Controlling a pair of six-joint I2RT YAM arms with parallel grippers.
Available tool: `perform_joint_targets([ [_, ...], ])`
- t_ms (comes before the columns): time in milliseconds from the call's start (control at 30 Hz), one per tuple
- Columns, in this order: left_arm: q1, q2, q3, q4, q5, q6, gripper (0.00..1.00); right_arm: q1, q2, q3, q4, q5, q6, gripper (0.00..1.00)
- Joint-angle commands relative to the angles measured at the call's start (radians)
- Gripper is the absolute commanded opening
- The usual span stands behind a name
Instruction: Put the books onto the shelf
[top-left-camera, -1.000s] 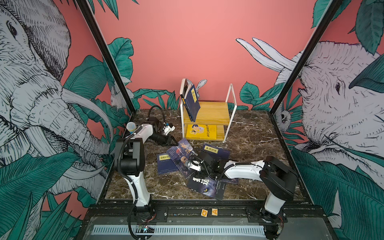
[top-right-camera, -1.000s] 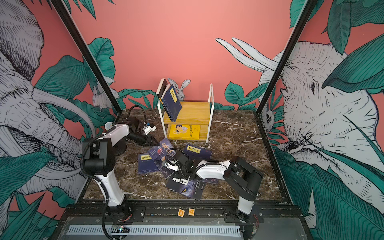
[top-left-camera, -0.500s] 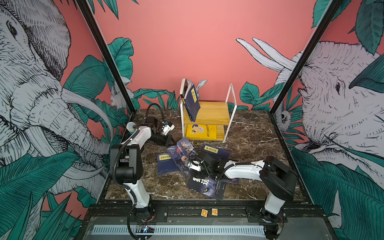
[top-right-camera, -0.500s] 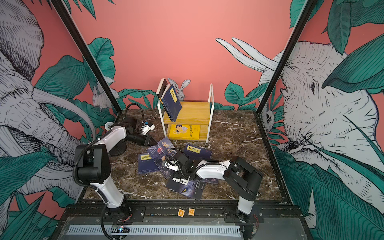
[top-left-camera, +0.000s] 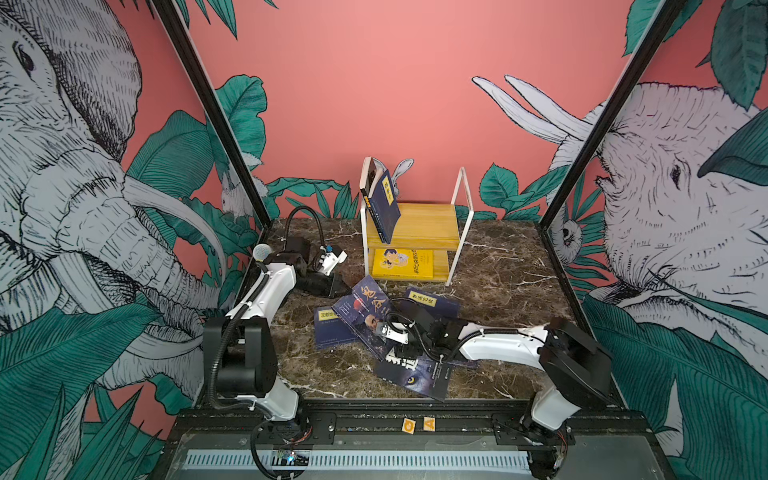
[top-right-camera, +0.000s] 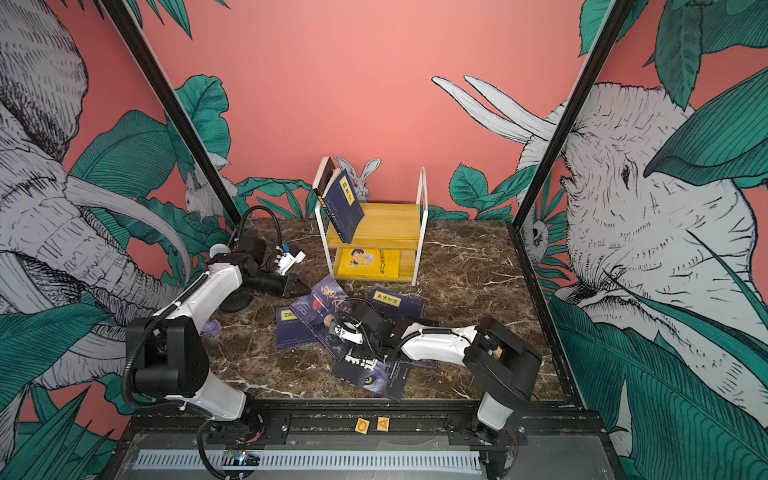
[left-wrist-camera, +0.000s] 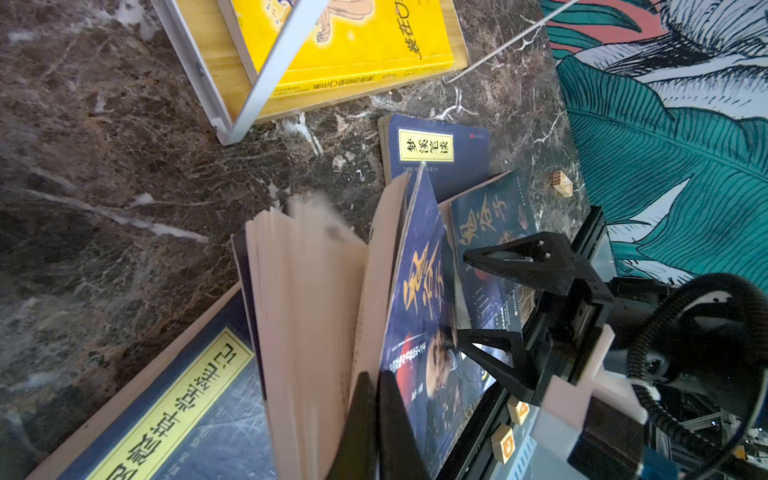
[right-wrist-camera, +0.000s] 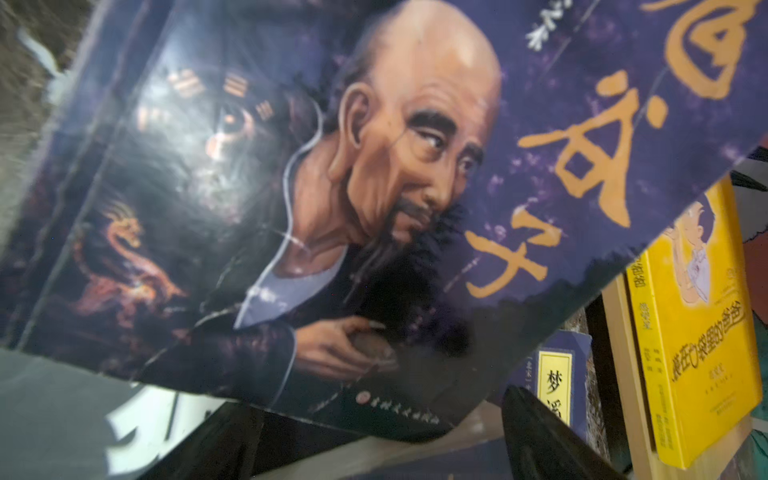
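The shelf stands at the back, with one navy book leaning on its top board. The other books lie on the marble: two navy ones, a purple portrait one and the black wolf-eye one. My left gripper is shut on the purple book's raised cover, and pages fan open beside it. A second purple book lies beyond. My right gripper stands open low at the purple book's near edge.
A yellow cartoon book lies on the shelf's lower board. A dark book leans against its left frame. Small wooden blocks sit on the front rail. Mural-printed walls with black posts close both sides. A black disc lies at the left.
My left gripper has shut on the purple book's cover and the left arm's elbow has swung toward the front left. The right arm has moved a little.
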Motion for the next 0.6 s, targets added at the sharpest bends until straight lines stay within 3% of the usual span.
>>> perform_joint_targets([
  [0,-0.019,-0.054,-0.039,-0.051,0.06,-0.021,0.0,0.0,-0.083,0.001,0.08,0.0,0.046,0.91],
  [433,-0.013,-0.096,-0.132,0.029,0.106,-0.1,0.0,0.015,-0.201,-0.084,0.061,0.046,0.072,0.91],
  [567,-0.005,-0.1,-0.124,0.034,0.104,-0.106,0.0,0.02,-0.236,-0.063,-0.043,0.048,0.09,0.91],
])
